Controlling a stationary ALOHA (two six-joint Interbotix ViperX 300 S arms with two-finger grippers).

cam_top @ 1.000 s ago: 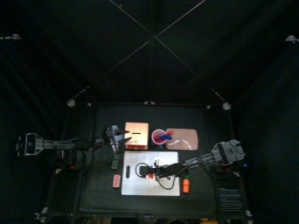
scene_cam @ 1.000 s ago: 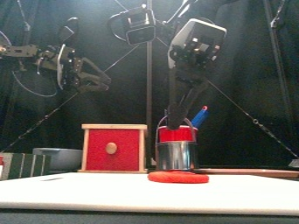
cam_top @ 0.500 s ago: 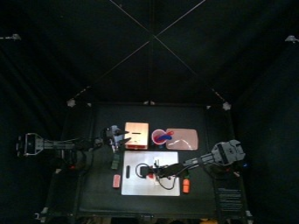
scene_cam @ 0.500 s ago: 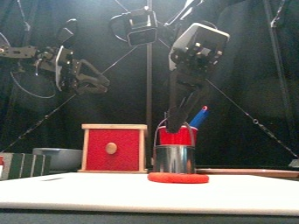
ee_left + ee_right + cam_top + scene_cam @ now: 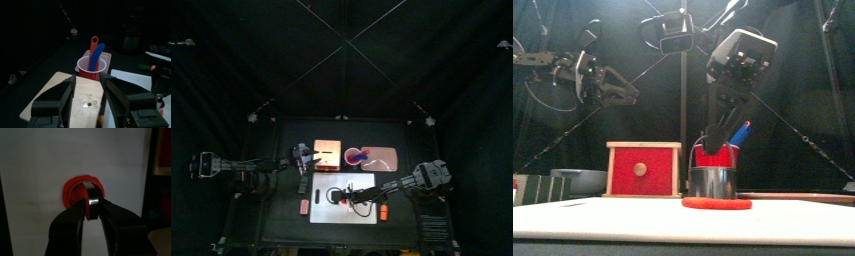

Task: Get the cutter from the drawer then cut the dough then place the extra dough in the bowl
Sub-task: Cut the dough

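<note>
A black counter in a curtained booth holds a white board. Right fingers pinch the cutter standing on red dough on the board. Left fingers hang spread above the box.

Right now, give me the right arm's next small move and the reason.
Probably press the cutter straight down: the right gripper is shut on its handle, and the cutter stands on the red dough, which looks uncut on the white board.
</note>
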